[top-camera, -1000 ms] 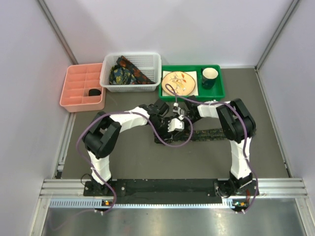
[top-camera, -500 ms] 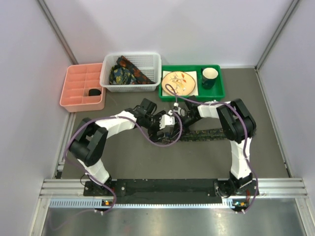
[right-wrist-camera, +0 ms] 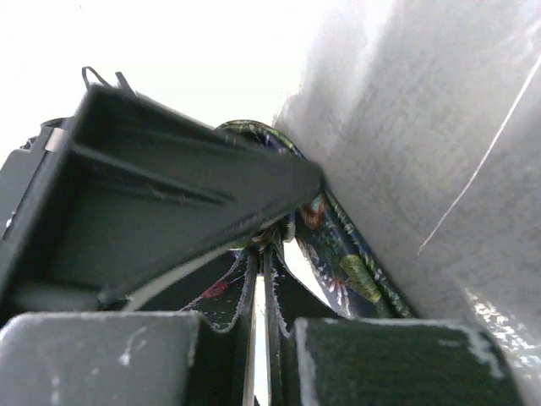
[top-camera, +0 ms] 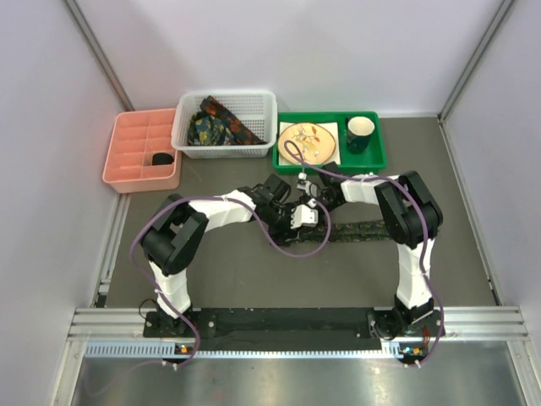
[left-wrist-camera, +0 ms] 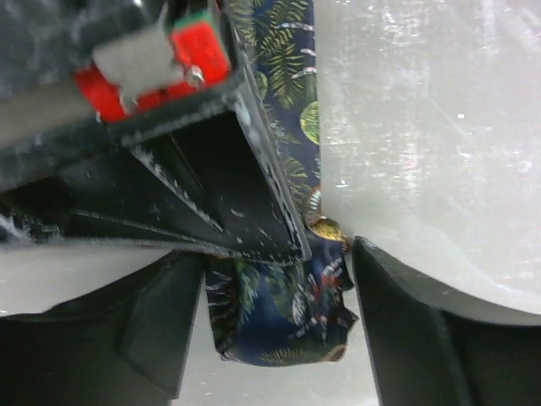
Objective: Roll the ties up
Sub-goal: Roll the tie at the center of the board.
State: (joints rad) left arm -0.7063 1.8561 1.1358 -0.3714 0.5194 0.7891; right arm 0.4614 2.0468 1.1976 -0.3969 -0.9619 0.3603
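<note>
Table [top-camera: 228,271]: grey, carrying everything, with the white basket [top-camera: 188,135] at its far edge.
Basket ties [top-camera: 215,125]: bundled inside the white basket, dark with a leafy print.
Flat tie [top-camera: 368,230]: stretched on the table on the near side of the white basket and off to its right, one end gathered up where the two grippers stood together.
Left gripper [left-wrist-camera: 279,254]: released, its fingers spread either side of the flat tie's end.
Right gripper [right-wrist-camera: 269,326]: clenched on folded layers of the flat tie, hard against the left one.
</note>
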